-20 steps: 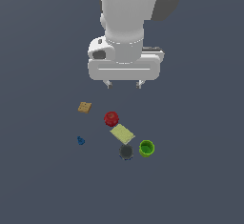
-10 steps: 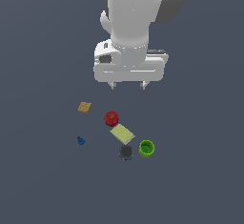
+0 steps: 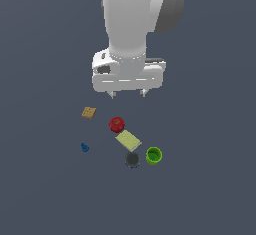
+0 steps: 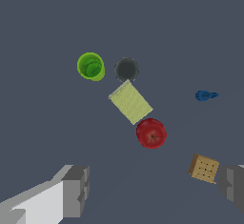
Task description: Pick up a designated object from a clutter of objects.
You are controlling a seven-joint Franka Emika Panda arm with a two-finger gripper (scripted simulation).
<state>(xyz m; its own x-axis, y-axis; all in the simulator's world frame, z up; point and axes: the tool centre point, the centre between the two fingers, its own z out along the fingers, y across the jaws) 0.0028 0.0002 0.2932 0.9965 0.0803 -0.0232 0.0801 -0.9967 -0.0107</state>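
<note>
The tan square block with darker dots (image 3: 88, 112) lies flat on the dark floor at the exterior view's left of the clutter; it also shows in the wrist view (image 4: 204, 168), close beside one fingertip (image 4: 232, 182). My gripper (image 3: 128, 94) hangs open and empty above the floor, up and to the exterior view's right of the block. The red ball (image 3: 117, 124) (image 4: 151, 133) lies between the block and the yellow-green flat rectangle (image 3: 128, 140) (image 4: 130, 102).
A green cup (image 3: 154, 155) (image 4: 90, 66) and a dark grey round thing (image 3: 132, 159) (image 4: 127, 69) sit beyond the rectangle. A tiny blue piece (image 3: 85, 148) (image 4: 205, 95) lies apart at the exterior view's left.
The gripper has shifted toward the exterior view's left and slightly lower. The objects have not moved.
</note>
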